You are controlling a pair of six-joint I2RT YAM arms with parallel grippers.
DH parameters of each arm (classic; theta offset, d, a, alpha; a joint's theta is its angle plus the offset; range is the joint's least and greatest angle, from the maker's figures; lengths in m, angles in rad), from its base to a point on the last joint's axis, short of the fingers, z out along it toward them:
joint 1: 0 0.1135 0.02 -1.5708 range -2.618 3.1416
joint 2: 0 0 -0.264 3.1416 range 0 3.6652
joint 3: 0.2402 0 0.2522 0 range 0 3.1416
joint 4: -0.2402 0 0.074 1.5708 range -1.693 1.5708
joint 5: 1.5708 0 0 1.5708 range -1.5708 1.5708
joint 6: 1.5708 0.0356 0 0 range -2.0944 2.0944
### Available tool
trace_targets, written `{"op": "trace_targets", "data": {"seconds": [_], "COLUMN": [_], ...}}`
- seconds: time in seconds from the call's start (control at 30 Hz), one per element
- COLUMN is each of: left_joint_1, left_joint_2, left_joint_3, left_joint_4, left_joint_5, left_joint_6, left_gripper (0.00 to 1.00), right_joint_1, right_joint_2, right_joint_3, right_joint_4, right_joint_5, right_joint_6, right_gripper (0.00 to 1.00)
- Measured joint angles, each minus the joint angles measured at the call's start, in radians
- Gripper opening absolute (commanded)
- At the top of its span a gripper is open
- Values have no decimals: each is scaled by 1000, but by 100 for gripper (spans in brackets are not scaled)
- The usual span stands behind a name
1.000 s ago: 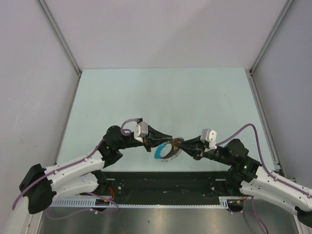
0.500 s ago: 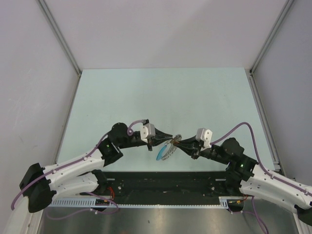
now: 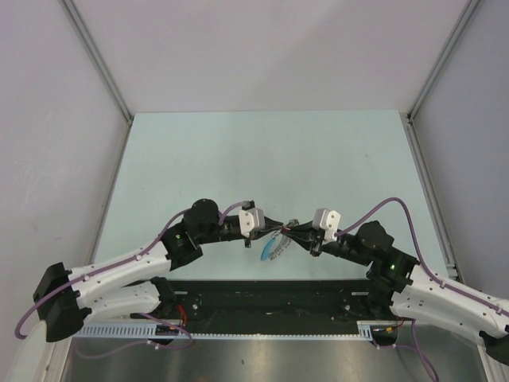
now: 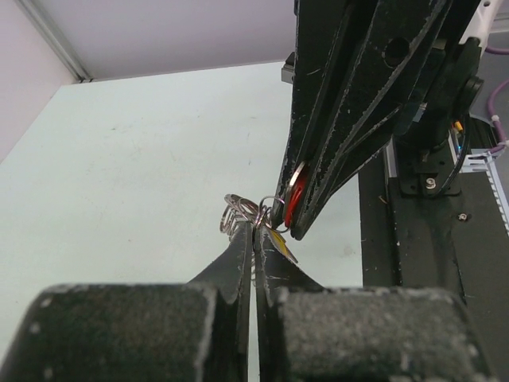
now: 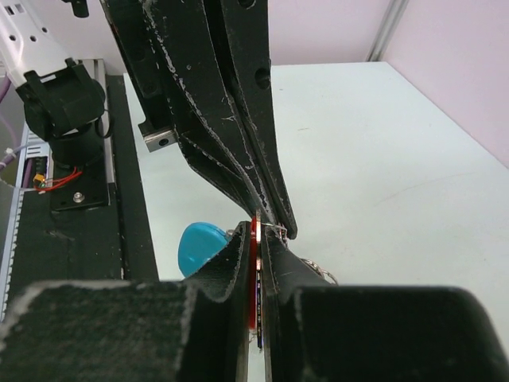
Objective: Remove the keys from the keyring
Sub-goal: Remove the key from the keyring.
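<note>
My two grippers meet tip to tip above the table's near edge. The left gripper (image 3: 277, 225) (image 4: 255, 228) is shut on the silvery coils of the keyring (image 4: 238, 212). The keyring's blue section (image 3: 264, 249) (image 5: 199, 247) hangs just below the tips. The right gripper (image 3: 300, 232) (image 5: 258, 224) is shut on the red-headed key (image 5: 256, 274) (image 4: 293, 199), which stands edge-on between its pads. A small yellow tag (image 4: 283, 243) dangles beside the left fingertips. Key and ring still look linked; the join itself is hidden by the fingers.
The pale green table (image 3: 262, 159) stretches away behind the grippers, with grey walls on three sides. The black base plate (image 3: 270, 290) and a cable tray run along the near edge under both arms.
Both wrists have pushed in toward each other, so the arms stand closer. The keyring has turned and its hanging loop looks narrower from above. Both grips have held.
</note>
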Motion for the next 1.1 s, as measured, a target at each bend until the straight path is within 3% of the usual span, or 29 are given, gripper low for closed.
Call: {"op": "trace_targets", "data": {"seconds": [0.33,0.67,0.93,1.1], "left_joint_1": [-6,-13,-34,-39], "left_joint_2": [32,16,10,10], "left_joint_3": [1,-101,-206,-244], "left_joint_4": [-16,158,419,571], "left_joint_5": [-34,-47,3,3], "left_joint_6": [-1,-103,-184,-203], "left_gripper": [0,0,1,0], "right_joint_1": [-1,-1,-3,-1], "right_joint_2": [42,101,58,13], "right_joint_3": [2,115,173,242], "right_joint_4": [-19,-183,-299,-328], "right_joint_5": [12,-74,-224,-266], "right_joint_6": [-32,-54,-17,-8], "right_gripper": [1,37,56,59]}}
